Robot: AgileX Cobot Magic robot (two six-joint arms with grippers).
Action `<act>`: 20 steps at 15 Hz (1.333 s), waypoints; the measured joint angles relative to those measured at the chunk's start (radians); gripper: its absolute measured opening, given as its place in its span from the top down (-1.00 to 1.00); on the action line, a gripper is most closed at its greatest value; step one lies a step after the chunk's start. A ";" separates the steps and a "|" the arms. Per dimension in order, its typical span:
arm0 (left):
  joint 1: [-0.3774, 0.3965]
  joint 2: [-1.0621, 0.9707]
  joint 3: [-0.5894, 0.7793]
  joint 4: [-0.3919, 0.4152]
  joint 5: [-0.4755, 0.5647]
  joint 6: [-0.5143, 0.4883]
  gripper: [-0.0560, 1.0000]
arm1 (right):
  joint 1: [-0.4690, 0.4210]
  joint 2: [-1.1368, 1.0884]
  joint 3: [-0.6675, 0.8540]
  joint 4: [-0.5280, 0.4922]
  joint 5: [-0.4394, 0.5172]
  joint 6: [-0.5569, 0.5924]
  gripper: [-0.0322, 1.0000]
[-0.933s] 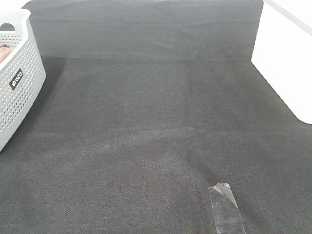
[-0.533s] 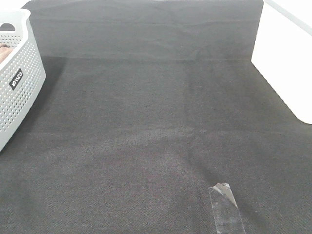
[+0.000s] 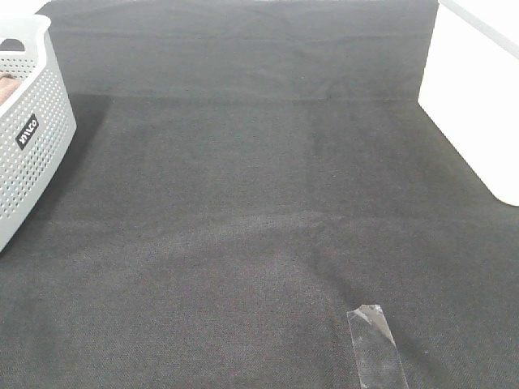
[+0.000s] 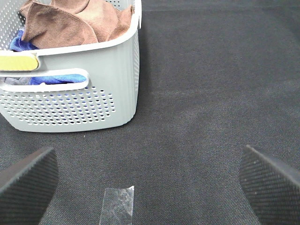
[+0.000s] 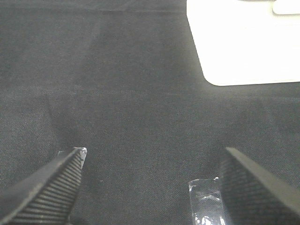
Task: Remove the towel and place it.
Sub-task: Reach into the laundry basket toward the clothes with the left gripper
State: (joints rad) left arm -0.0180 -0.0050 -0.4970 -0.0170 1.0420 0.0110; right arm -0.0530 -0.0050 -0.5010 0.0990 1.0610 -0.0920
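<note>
Step in hand: approach, nothing grasped yet. Towel point(image 4: 70, 23) seen bunched inside basket point(image 4: 93, 103). Left gripper point(image 4: 146, 161) spread wide, empty, short of basket. Right gripper point(image 5: 154, 157) likewise spread, empty. Next move judged: left gripper carried over basket rim, towel pinched.

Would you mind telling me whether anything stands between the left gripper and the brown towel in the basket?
Nothing lies on the brown terry-cloth towel; it tops the pile. The near wall of the grey perforated plastic basket stands between it and the open left gripper, so reaching in over the rim seems needed.
</note>
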 joint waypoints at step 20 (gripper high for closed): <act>0.000 0.000 0.000 0.000 0.000 0.000 -0.98 | 0.000 0.000 0.000 0.000 0.000 0.000 -0.49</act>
State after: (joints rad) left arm -0.0180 -0.0050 -0.4970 -0.0170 1.0420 0.0110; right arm -0.0530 -0.0050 -0.5010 0.0990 1.0610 -0.0920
